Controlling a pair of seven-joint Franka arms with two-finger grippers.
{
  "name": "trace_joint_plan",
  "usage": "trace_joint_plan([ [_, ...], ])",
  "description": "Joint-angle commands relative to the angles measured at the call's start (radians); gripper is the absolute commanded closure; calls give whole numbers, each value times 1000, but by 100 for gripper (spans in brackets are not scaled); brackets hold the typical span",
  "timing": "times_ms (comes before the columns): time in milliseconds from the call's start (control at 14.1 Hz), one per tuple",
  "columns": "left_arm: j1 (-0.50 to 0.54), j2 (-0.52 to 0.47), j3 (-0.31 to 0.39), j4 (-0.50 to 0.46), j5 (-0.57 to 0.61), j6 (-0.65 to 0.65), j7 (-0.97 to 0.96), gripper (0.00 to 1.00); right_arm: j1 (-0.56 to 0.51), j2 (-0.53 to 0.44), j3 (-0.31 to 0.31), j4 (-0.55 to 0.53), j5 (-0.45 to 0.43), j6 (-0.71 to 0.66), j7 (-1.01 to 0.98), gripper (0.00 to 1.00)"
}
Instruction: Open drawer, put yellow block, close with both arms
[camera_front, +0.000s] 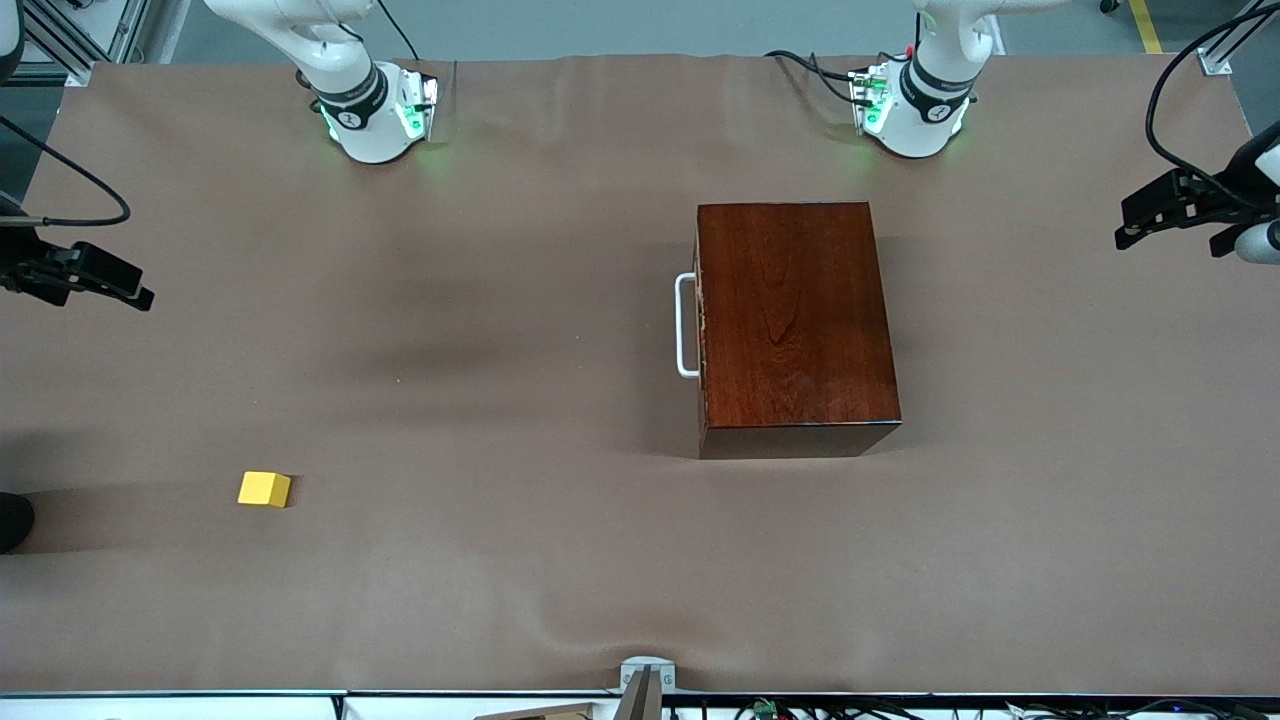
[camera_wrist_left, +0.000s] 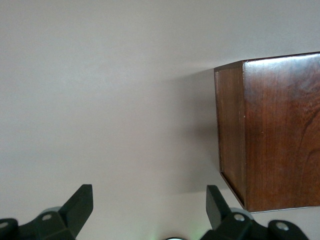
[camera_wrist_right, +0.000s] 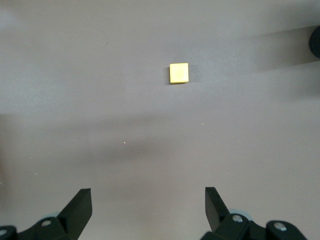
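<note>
Jaws spread wide and empty on both arms: the right gripper (camera_wrist_right: 148, 205) hangs high over the table's right-arm end, the left gripper (camera_wrist_left: 150, 205) high over the left-arm end, well away from the wooden box (camera_front: 795, 325). The drawer (camera_front: 702, 325) sits fully shut in that box, its white handle (camera_front: 685, 325) facing the right arm's end of the table (camera_front: 500, 250), seemingly so that arm can pull it. The yellow block (camera_front: 264, 489) lies alone near the corner at the right arm's end nearest the front camera, well apart from the box. Nothing has yet been touched; the opening step looks to come first.
</note>
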Motion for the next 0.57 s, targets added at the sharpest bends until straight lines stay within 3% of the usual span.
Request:
trace_joint_plan([
  [0, 10, 7, -3, 26, -15, -13, 15, 0, -5, -26, 3, -23, -8, -11, 3, 0],
  [497, 5, 7, -5, 36, -15, -15, -1, 0, -5, -25, 3, -21, -5, -4, 6, 0],
])
